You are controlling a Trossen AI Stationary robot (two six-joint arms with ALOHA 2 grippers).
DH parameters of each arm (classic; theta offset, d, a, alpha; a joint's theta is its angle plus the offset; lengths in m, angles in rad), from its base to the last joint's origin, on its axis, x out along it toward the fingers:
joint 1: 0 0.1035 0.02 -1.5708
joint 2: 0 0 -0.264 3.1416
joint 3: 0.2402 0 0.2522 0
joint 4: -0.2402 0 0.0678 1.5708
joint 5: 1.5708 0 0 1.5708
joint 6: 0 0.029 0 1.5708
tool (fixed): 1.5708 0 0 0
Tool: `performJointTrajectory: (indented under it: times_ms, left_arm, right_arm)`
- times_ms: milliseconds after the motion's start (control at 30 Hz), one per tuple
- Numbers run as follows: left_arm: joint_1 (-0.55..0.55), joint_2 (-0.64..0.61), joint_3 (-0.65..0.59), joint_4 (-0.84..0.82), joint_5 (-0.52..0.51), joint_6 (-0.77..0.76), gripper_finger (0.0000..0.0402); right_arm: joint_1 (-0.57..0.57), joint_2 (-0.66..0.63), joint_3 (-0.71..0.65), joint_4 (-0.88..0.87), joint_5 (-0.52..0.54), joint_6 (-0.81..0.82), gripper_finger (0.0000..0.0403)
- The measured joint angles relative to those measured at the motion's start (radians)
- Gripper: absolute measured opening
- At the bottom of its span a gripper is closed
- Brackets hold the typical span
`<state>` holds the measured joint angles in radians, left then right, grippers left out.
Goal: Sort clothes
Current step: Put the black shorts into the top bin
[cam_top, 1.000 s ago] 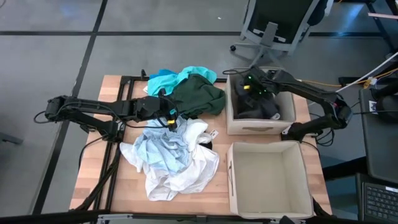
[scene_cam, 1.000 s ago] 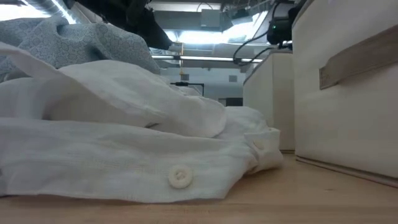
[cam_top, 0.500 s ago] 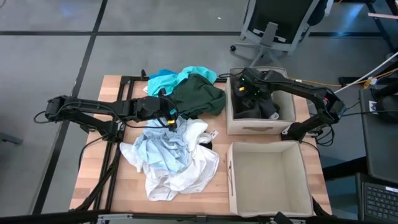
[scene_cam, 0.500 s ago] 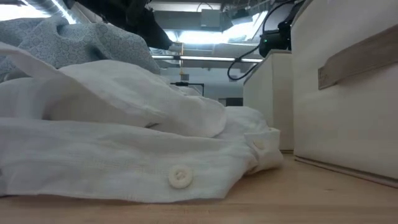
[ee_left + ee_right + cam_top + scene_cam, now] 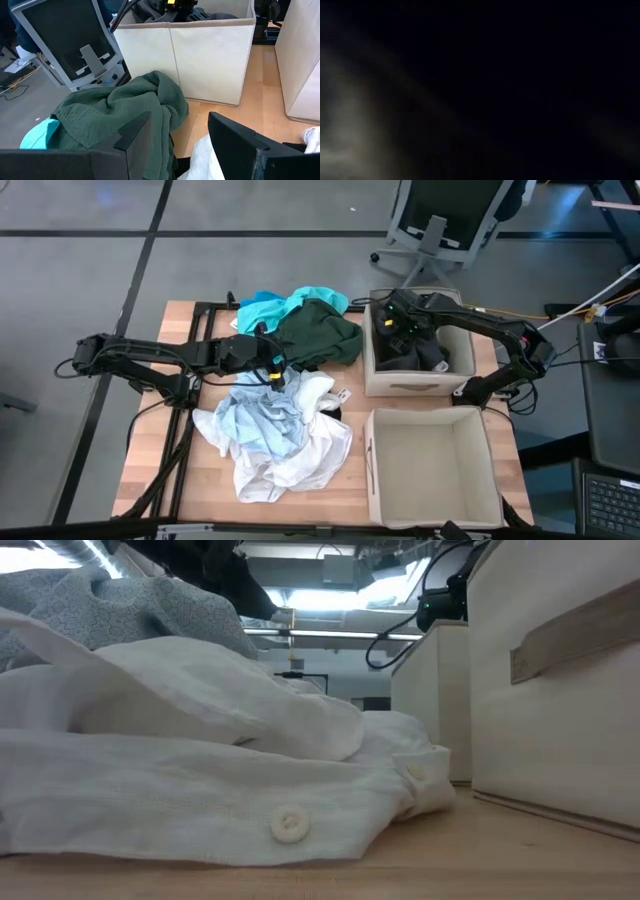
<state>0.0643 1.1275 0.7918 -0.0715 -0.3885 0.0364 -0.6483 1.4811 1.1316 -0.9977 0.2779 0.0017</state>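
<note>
The right gripper [image 5: 392,320] is down inside the far beige square fabric box [image 5: 415,385] among dark grey garments [image 5: 420,352]; whether its fingers grip anything I cannot tell. The left gripper [image 5: 177,145] hangs spread and empty beside the dark green garment [image 5: 320,335], over the pale blue and white clothes heap [image 5: 275,430] on the wooden table [image 5: 150,470].

A crumpled white shirt [image 5: 300,445] sprawls across the middle of the table, buttons showing along its edge in the low view, with a pale blue patterned garment [image 5: 258,423] bunched on top of it toward its left side. Behind them a dark green garment [image 5: 320,335] lies heaped just beside the far beige box [image 5: 415,387], and a teal piece [image 5: 272,307] pokes out from under it at the table's back edge. Inside that far box sits a rumpled pile of dark grey and black clothes [image 5: 420,355], filling it near to the rim.
</note>
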Motion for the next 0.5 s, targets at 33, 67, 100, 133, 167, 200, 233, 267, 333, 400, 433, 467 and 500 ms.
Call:
performJointTrajectory:
  times_ms: [33, 67, 100, 133, 167, 200, 233, 267, 333, 400, 433, 467, 500]
  left_arm:
    - [0.000, 0.000, 0.000, 0.000, 0.000, 0.000, 0.0186]
    - [0.000, 0.000, 0.000, 0.000, 0.000, 0.000, 0.0186]
    - [0.000, 0.000, 0.000, 0.000, 0.000, 0.000, 0.0186]
    - [0.000, 0.000, 0.000, 0.000, 0.000, 0.000, 0.0186]
    - [0.000, 0.000, 0.000, 0.000, 0.000, 0.000, 0.0186]
    - [0.000, 0.000, 0.000, 0.000, 0.000, 0.000, 0.0186]
    - [0.000, 0.000, 0.000, 0.000, 0.000, 0.000, 0.0186]
    - [0.000, 0.000, 0.000, 0.000, 0.000, 0.000, 0.0186]
    - [0.000, 0.000, 0.000, 0.000, 0.000, 0.000, 0.0186]
    - [0.000, 0.000, 0.000, 0.000, 0.000, 0.000, 0.0186]
    - [0.000, 0.000, 0.000, 0.000, 0.000, 0.000, 0.0186]
    - [0.000, 0.000, 0.000, 0.000, 0.000, 0.000, 0.0186]
    - [0.000, 0.000, 0.000, 0.000, 0.000, 0.000, 0.0186]
  right_arm:
    - [0.000, 0.000, 0.000, 0.000, 0.000, 0.000, 0.0123]
    - [0.000, 0.000, 0.000, 0.001, 0.000, -0.002, 0.0135]
    - [0.000, 0.000, 0.000, 0.001, 0.001, -0.004, 0.0148]
    - [0.000, 0.000, 0.000, 0.001, 0.001, -0.005, 0.0160]
    - [0.000, -0.002, 0.000, 0.001, 0.001, -0.005, 0.0173]
    - [0.000, -0.005, 0.000, 0.001, 0.001, -0.006, 0.0185]
    - [0.000, -0.009, 0.000, 0.001, 0.001, -0.006, 0.0197]
    - [0.000, -0.017, -0.001, 0.000, 0.001, -0.006, 0.0209]
    - [0.000, -0.033, -0.001, -0.003, 0.001, -0.006, 0.0231]
    - [0.000, -0.051, -0.001, -0.008, 0.001, -0.006, 0.0248]
    - [0.000, -0.062, -0.001, -0.009, 0.000, -0.006, 0.0255]
    - [0.000, -0.074, -0.001, -0.009, 0.000, -0.008, 0.0261]
    - [0.000, -0.089, -0.001, -0.011, 0.000, -0.011, 0.0265]
